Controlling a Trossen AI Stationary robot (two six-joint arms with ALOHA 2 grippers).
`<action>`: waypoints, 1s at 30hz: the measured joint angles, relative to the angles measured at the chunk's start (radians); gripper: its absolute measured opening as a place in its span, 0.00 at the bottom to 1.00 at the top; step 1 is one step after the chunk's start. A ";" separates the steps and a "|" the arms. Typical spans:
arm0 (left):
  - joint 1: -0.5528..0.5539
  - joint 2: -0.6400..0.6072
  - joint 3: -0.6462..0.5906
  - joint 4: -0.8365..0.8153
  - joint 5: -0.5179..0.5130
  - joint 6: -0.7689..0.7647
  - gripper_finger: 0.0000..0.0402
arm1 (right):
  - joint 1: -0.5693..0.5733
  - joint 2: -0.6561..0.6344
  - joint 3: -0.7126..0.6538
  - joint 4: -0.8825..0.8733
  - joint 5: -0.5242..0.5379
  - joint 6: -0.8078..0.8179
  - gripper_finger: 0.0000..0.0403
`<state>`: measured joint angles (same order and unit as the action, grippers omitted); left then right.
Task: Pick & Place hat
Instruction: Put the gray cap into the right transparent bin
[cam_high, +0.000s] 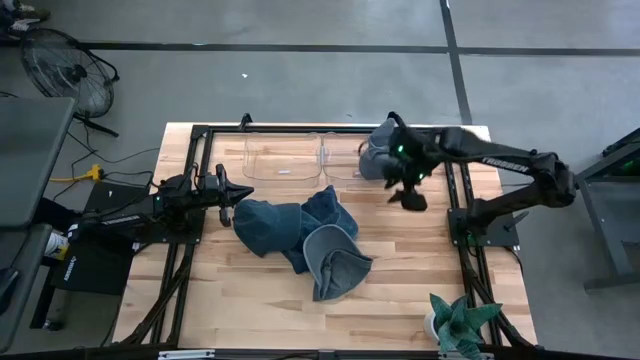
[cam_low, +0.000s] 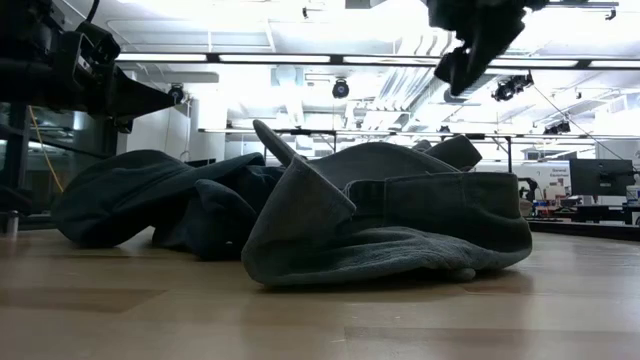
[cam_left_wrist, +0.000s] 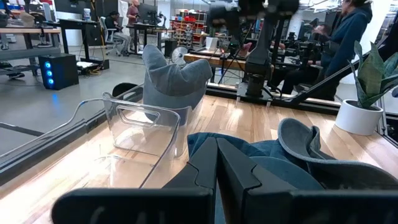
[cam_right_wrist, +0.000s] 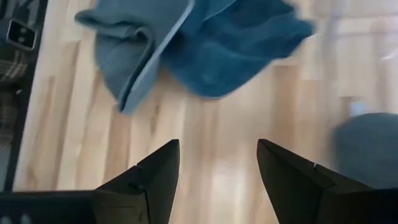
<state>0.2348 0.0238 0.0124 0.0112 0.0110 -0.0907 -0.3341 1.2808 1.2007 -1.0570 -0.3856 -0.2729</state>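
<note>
Several blue-grey denim hats lie in a crumpled pile (cam_high: 300, 237) mid-table, and also show in the low view (cam_low: 390, 225). A grey hat (cam_high: 377, 158) sits in the right-hand clear bin, sticking up above its rim (cam_left_wrist: 171, 78). My right gripper (cam_high: 410, 192) hangs open above bare wood between that bin and the pile, fingers pointing down (cam_right_wrist: 217, 168). It holds nothing. My left gripper (cam_high: 240, 195) is shut and level at the pile's left edge (cam_left_wrist: 216, 168), empty.
Two clear plastic bins (cam_high: 283, 160) stand side by side at the far edge. A potted plant (cam_high: 455, 322) is at the near right corner. Black frame rails (cam_high: 465, 230) run along both sides. People stand beyond the table (cam_left_wrist: 348, 31).
</note>
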 joint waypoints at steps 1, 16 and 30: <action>0.000 0.000 0.000 0.000 0.000 0.000 0.00 | 0.024 0.000 -0.021 0.017 -0.002 0.026 0.52; 0.000 0.000 0.000 0.000 0.000 0.000 0.00 | 0.386 0.000 -0.290 0.431 0.056 0.516 0.52; 0.000 0.000 0.000 0.000 0.000 0.000 0.00 | 0.591 0.000 -0.546 0.864 0.283 0.895 0.52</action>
<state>0.2350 0.0237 0.0124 0.0111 0.0112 -0.0908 0.2572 1.2813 0.6549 -0.1935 -0.1022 0.6225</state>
